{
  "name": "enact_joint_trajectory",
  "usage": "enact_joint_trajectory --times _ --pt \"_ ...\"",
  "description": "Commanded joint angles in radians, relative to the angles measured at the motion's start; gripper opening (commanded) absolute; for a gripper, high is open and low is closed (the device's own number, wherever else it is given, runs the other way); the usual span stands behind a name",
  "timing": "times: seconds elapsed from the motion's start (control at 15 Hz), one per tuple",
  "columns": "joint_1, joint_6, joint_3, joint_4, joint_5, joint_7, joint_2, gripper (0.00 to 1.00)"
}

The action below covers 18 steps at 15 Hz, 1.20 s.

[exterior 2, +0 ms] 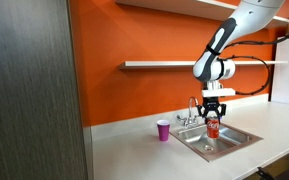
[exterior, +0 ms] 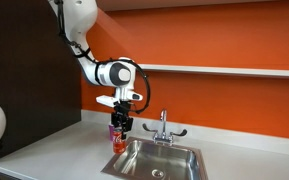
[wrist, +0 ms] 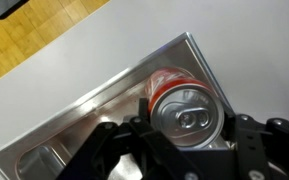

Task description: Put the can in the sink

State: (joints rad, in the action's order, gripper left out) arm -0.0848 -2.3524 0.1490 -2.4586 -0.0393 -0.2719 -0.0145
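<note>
Dark gripper (wrist: 189, 128) fingers (wrist: 119, 150) fill the bottom of the wrist view. They stand on both sides of the can (wrist: 184, 108) and are clamped on it. The can is upright, with its silvery top towards the camera and a strip of its red side showing. Under it lies the steel sink (wrist: 94, 125), and the can hangs over the basin, near one edge. Around the sink is the pale surface (wrist: 234, 40), and a wooden floor (wrist: 34, 30) shows at the top left corner.

In an exterior view the arm (exterior 2: 224, 45) comes down from the upper right, and the gripper (exterior 2: 213, 116) holds the can (exterior 2: 213, 126) over the sink (exterior 2: 239, 136), in front of the faucet (exterior 2: 193, 108). A pink cup (exterior 2: 163, 130) stands on the surface (exterior 2: 134, 150) beside the sink, apart from the can.

In an exterior view the gripper (exterior: 119, 122) is at the left end of the sink (exterior: 169, 160). Something red and pink is just below it, probably the can and the cup overlapping; I cannot separate them there.
</note>
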Motion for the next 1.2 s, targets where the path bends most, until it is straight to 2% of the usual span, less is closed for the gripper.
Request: enact_joint_trajectory --times 0.0,0.73,0.8,1.13 --pt "-0.011 0.002 -0.011 0.001 0.000 0.000 0.000 0.63" --pt "-0.011 0.002 -0.011 0.001 0.000 0.000 0.000 0.63" --pt "-0.011 0.002 -0.011 0.001 0.000 0.000 0.000 0.38" --pt "-0.021 -0.021 0.001 0.042 0.009 0.026 -0.061 0.38"
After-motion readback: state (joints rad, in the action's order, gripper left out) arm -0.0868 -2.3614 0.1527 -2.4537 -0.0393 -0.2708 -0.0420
